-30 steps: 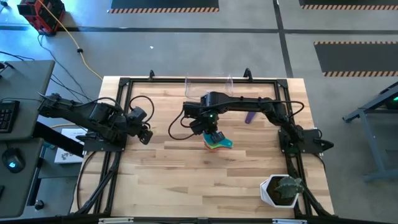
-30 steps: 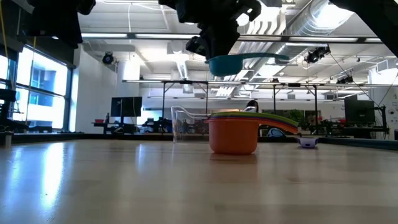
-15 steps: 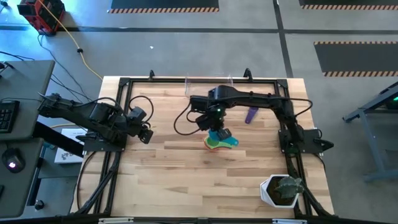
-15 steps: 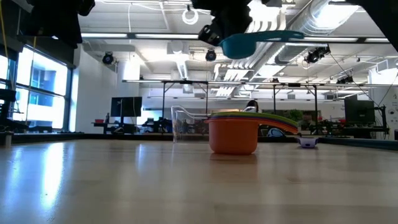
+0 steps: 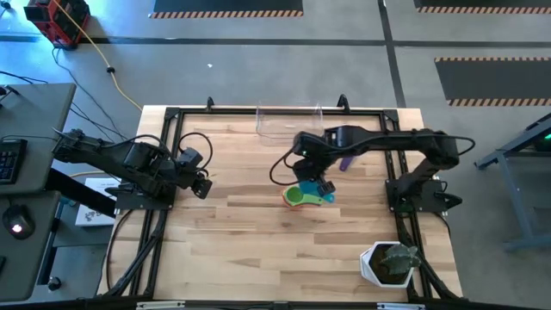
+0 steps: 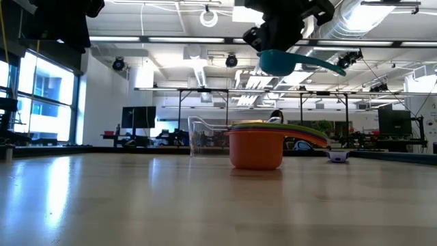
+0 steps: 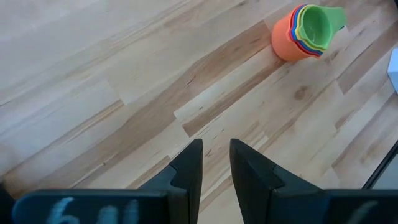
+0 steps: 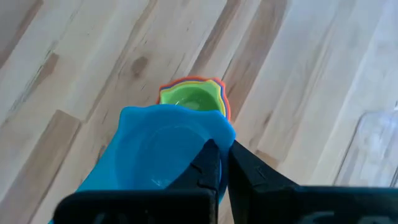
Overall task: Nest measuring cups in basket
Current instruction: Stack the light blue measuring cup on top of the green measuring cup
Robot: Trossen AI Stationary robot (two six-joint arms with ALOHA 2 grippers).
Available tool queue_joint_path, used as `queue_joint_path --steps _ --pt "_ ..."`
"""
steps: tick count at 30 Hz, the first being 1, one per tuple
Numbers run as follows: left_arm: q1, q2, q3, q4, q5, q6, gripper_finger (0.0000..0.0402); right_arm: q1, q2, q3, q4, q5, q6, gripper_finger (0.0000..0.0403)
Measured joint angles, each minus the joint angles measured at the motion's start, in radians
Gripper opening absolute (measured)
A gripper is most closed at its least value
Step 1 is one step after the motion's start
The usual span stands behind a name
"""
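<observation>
The right hand (image 6: 290,42) is clamped on a teal-blue plastic measuring cup (image 6: 281,62), holding it in the air with its short flat handle pointing to the right in the low view. Below it and slightly to the left, on the wooden worktop (image 5: 241,232), stands the nested stack of round plastic cups (image 6: 257,146): orange outermost, green innermost (image 5: 295,197), with coloured rims between them. In the right wrist view the held cup hangs just short of the green cup's mouth (image 8: 189,98), so the coming move looks to turn on that small sideways offset: the cup must come directly over the stack, handle in line with the fanned handles, before going down. The clear plastic rectangular basket (image 5: 289,123) sits at the far edge, well apart from the stack. A small purple cup (image 5: 346,159) lies right of the stack. The left hand (image 7: 216,163) waits near the worktop's left edge, fingers slightly apart.
</observation>
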Motion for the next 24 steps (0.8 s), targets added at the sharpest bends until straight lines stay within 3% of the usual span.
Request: queue_joint_path --steps 10,24 --pt "0.000 0.000 0.000 0.000 -0.005 -0.001 0.0071 0.000 0.034 -0.048 0.138 -0.121 -0.134 0.0000" --pt "0.000 0.000 0.000 0.001 -0.012 -0.001 0.0071 0.000 0.170 -0.048 0.178 -0.119 -0.284 0.0000"
